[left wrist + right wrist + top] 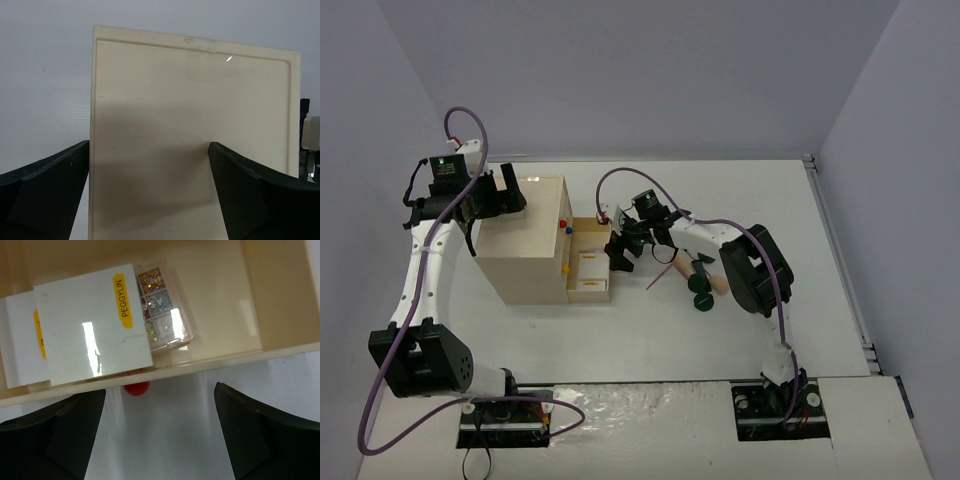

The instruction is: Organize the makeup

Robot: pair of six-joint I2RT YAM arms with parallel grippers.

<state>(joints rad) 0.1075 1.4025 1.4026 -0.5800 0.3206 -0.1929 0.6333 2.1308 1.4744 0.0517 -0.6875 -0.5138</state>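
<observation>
A cream box has its bottom drawer pulled out to the right. In the right wrist view the drawer holds two white flat cards with yellow labels and a glittery palette. A red knob sits on the drawer front. My right gripper is open and empty, just right of the drawer front. A beige rounded piece, two dark green compacts and a reddish pencil lie on the table beside the right arm. My left gripper hovers open over the box top.
Red, yellow and blue knobs stick out of the box's right face. The white table ends at grey walls behind and to both sides. The right arm's forearm lies just right of the loose makeup.
</observation>
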